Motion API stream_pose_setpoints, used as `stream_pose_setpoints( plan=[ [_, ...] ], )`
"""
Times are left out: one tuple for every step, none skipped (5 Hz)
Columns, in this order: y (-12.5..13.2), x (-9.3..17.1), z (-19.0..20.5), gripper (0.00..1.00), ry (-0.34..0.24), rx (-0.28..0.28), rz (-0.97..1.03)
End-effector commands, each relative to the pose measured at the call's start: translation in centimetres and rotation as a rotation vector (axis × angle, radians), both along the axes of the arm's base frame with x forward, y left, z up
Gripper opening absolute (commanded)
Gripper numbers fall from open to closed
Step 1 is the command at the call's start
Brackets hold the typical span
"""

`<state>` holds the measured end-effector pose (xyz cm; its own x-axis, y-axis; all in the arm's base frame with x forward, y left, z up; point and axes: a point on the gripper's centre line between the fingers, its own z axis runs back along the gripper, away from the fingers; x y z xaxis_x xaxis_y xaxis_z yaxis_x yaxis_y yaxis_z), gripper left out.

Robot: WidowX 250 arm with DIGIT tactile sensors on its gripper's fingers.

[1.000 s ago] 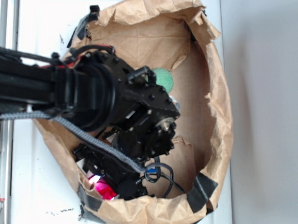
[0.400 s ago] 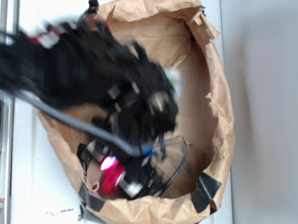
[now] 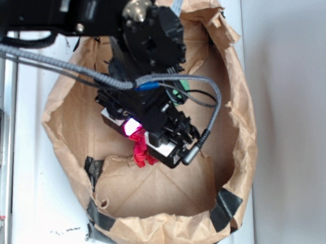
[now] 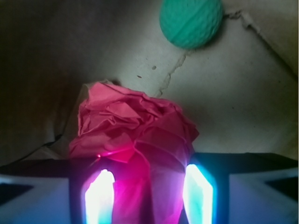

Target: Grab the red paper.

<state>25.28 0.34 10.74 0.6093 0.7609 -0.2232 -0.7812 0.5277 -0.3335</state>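
In the wrist view the left glowing finger point(image 4: 100, 196) presses the red paper's point(image 4: 133, 135) lower left side. The wad fills the gap and bulges ahead of the tips. The right finger presses its other side, so the gripper point(image 4: 149, 196) pinches it between 2 pads. Ahead and right lies the green ball point(image 4: 191, 21) on the brown bag's point(image 4: 243, 102) floor.
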Motion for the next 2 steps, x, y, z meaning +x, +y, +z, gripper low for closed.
stream_pose_setpoints(
  plan=[
    [1.6,-3.4,5.1,0.0,0.003,0.347,0.223],
    [2.3,-3.3,6.6,0.0,0.026,0.286,0.243]
  ],
)
